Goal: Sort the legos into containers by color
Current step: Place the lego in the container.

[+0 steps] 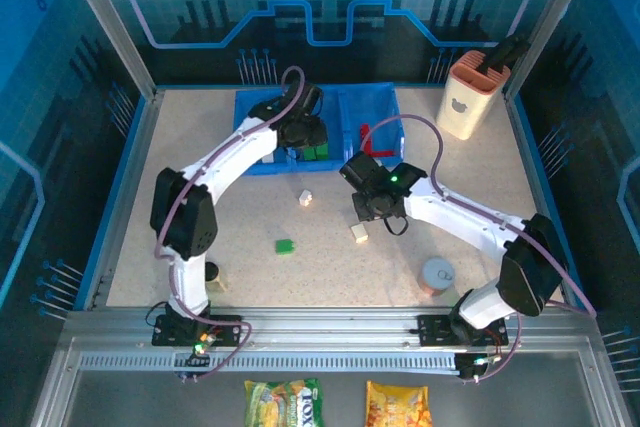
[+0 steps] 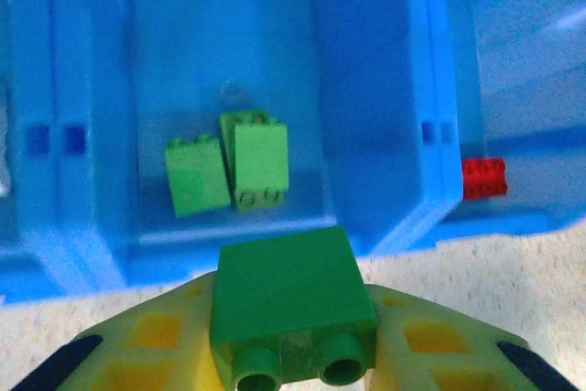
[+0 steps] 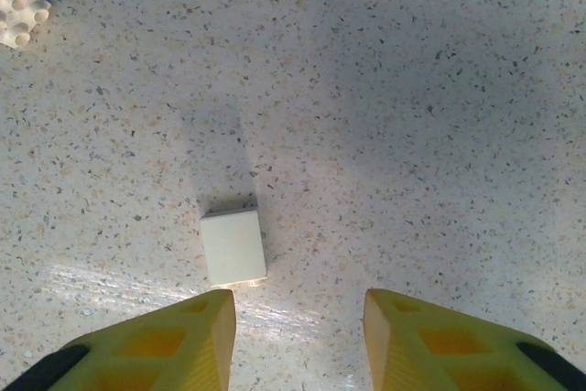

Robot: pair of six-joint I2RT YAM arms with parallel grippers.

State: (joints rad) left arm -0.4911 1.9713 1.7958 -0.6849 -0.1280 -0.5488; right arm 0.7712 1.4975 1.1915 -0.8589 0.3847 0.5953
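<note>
Left pincer (image 2: 293,345) clamping green lego (image 2: 288,286), two studs

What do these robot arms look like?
The left arm and right arm have white shells, black joints and a looping purplish cable each. Their end effector fingers are yellow, with recessed panels and black patches.

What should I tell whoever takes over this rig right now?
Left tool: shut on a green brick, at the blue tray's near wall, facing the compartment with green bricks.
Right tool: open, empty, over the table, a white brick just ahead.
Done: some greens binned; a red brick in the next compartment.
Left: release the held green; sort that white brick, a second white brick and a loose green brick.
</note>
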